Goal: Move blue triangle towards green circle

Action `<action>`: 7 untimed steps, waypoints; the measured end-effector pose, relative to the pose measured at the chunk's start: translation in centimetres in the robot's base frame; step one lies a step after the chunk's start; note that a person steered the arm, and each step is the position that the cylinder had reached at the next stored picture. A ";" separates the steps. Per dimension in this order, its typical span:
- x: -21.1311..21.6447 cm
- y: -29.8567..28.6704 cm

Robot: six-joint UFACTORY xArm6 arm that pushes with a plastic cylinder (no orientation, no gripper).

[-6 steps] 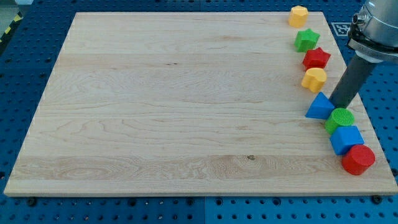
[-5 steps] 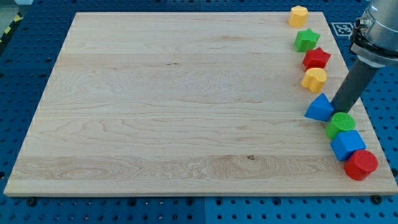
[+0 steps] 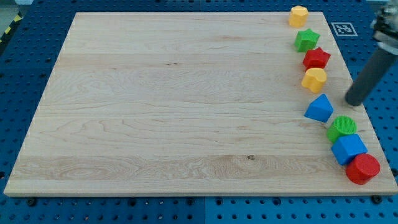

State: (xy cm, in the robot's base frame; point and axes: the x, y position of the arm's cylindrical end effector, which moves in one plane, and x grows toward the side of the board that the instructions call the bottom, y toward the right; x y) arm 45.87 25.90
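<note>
Writing is lacking on every block; the only mark showing is a black-and-white square tag point(image 3: 344, 28) on the blue pegboard point(image 3: 25, 93), lying up and to the left of my tip point(image 3: 354, 102). Farthest to my tip's left, the wooden board point(image 3: 174, 106) is spreading across the view. Nearer, a yellow block point(image 3: 298, 15), a green star point(image 3: 306, 40), a red block point(image 3: 316, 58) and a second yellow block point(image 3: 314, 79) are sitting up-left of my tip. The blue triangle point(image 3: 319, 108) is lying just left of and slightly below my tip, apart from it. The green circle point(image 3: 342, 127) is sitting just below my tip, near the triangle without touching it, with a blue cube point(image 3: 348, 149) and a red cylinder point(image 3: 362, 168) lower still. My tip is a bare rod, gripping nothing and touching no block.
</note>
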 end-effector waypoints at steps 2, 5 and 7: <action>0.0 -8.6; -0.5 -7.3; 0.6 -7.6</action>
State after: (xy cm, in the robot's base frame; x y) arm 46.47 18.26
